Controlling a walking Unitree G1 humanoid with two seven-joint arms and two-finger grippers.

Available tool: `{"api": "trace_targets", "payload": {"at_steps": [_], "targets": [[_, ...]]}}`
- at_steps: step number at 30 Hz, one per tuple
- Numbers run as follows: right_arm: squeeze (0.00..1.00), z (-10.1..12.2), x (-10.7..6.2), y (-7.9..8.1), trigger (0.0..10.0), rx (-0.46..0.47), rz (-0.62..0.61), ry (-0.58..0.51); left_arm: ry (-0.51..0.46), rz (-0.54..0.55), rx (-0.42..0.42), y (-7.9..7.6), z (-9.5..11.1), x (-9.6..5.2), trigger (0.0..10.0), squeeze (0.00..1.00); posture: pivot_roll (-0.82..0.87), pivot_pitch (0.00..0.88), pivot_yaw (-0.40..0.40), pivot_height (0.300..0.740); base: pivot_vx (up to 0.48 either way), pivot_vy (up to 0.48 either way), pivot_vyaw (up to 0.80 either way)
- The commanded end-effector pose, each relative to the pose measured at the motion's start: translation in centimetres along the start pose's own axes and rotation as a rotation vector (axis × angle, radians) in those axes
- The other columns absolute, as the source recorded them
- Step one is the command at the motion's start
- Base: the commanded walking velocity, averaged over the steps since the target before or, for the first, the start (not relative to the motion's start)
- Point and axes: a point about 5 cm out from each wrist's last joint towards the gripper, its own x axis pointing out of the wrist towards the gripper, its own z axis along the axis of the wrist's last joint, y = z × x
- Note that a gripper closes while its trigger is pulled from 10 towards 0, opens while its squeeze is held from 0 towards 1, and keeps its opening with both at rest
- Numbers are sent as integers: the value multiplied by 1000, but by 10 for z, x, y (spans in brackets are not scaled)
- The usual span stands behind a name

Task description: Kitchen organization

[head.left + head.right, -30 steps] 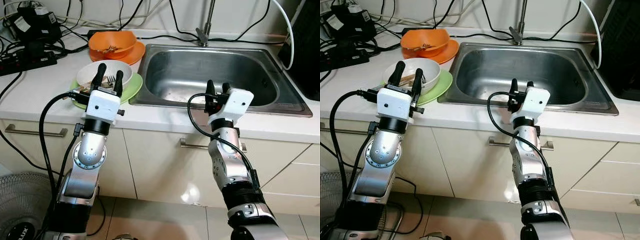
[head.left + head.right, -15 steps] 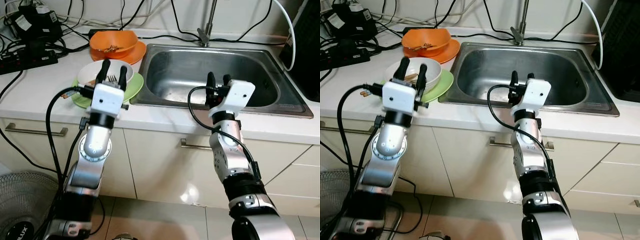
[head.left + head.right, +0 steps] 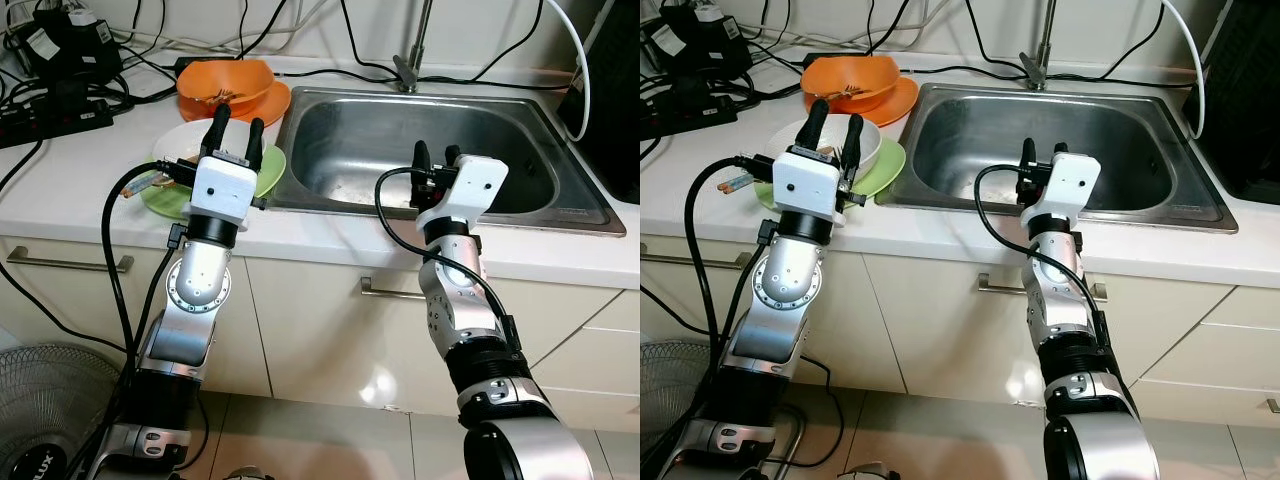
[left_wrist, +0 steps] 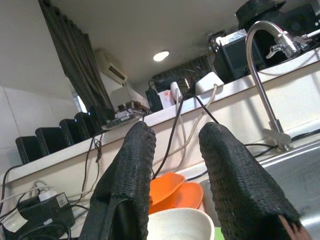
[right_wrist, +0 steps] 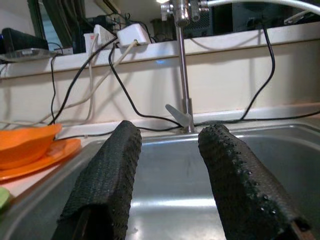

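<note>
A white bowl (image 3: 183, 140) holding utensils sits on a green plate (image 3: 160, 200) on the counter left of the steel sink (image 3: 470, 130). Behind it an orange bowl (image 3: 226, 84) rests on an orange plate (image 3: 272, 104). My left gripper (image 3: 240, 118) is raised over the counter's front edge, open and empty, its fingers pointing up in front of the white bowl (image 4: 177, 222). My right gripper (image 3: 436, 151) is open and empty at the sink's front rim, facing the basin (image 5: 170, 185) and the faucet (image 5: 182, 65).
Power strips and tangled cables (image 3: 60, 95) crowd the back left of the counter. A black appliance (image 3: 612, 100) stands at the right. A floor fan (image 3: 40, 420) is at the lower left, below the cabinet handles (image 3: 70, 265).
My left gripper has risen and moved forward and to the right, closer to the white bowl. The right gripper has shifted only slightly at the sink rim.
</note>
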Motion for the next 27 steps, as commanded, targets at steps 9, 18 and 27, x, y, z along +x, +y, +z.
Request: {"api": "trace_targets", "payload": {"at_steps": [9, 18, 27], "targets": [[0, -4, -5, 0, 10000, -5, 8, 2, 95, 19, 0, 5, -22, -22, 10000, 0, 205, 0, -7, 740, 0, 0, 0], [0, -6, -6, 2, 10000, 0, 6, 7, 158, -3, -32, 1, -34, -29, 10000, 0, 202, 0, -3, 740, 0, 0, 0], [0, -12, -9, -3, 10000, -20, -8, 31, 174, -40, -64, -6, -40, -30, 10000, 0, 200, 0, -1, 740, 0, 0, 0]]}}
